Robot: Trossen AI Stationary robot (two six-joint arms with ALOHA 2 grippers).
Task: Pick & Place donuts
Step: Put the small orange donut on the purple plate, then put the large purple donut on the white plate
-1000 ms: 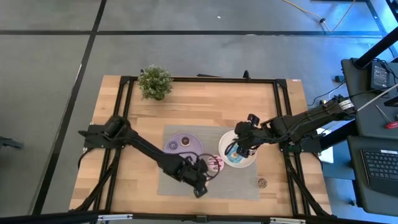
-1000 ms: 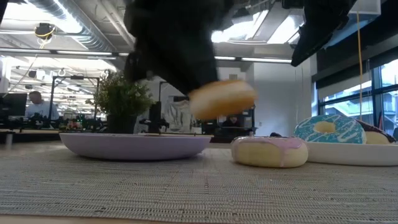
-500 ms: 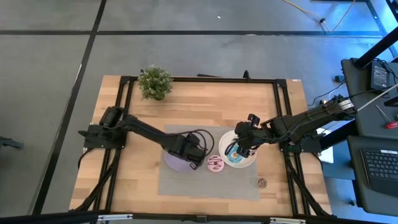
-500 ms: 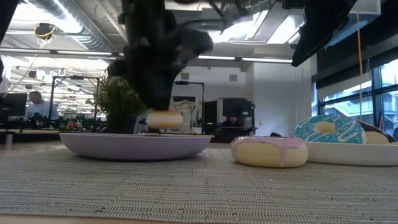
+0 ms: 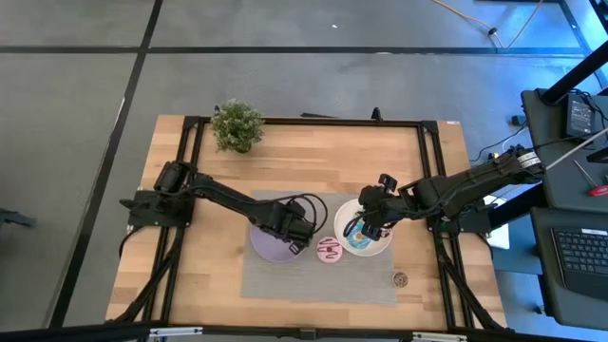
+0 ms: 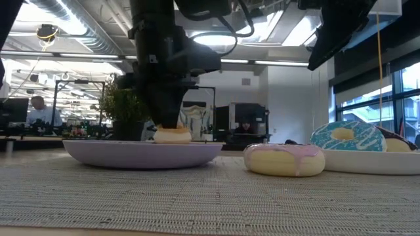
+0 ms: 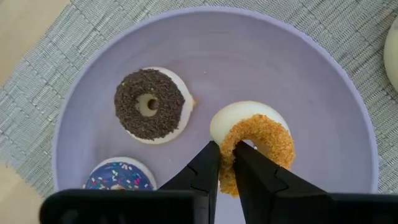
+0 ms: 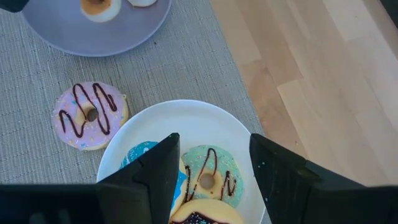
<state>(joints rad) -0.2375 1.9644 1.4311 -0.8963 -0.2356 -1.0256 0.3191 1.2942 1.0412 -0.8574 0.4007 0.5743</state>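
From above, the left tool (image 5: 296, 234) covered most of the lilac plate (image 5: 269, 247), so what lay on it was hidden. The left wrist view filled that in: an orange donut (image 7: 256, 144) sat on the plate, with a brown-sprinkled donut (image 7: 150, 104) and a blue-iced mini (image 7: 120, 177) nearby. The tool's fingers (image 7: 205, 171) stood nearly together around the orange donut's near rim, one tip at its hole and one outside; whether they gripped it could not be told. The low view added that this donut (image 6: 172, 135) rested on the plate (image 6: 143, 153) directly under the tool.

The right tool (image 5: 362, 226) hovered over the white plate (image 5: 382, 247), fingers well apart and empty. Its wrist view showed a green donut (image 8: 211, 174), a blue donut (image 8: 138, 156) and a chocolate one (image 8: 202, 214) on that plate, and a pink donut (image 8: 91, 116) on the mat (image 8: 186, 59) just beside it. Only the high view caught a small donut (image 5: 400, 279) alone on the desk (image 5: 313, 157).
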